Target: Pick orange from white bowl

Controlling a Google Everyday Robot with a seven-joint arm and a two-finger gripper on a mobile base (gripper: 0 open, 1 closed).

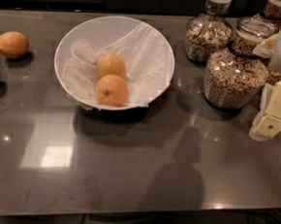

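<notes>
Kitchen, grey countertop (125,181), cereal jars (233,75), gripper (268,125) at right edge

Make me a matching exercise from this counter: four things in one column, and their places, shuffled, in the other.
Things:
1. white bowl
2. big cereal jar
3. pincer
4. loose orange

Places:
A. far right edge of the view
B. left end of the counter
C. left of centre, lined with plastic
D. right of the bowl, on the counter

Pairs: 1-C, 2-D, 3-A, 4-B.
</notes>
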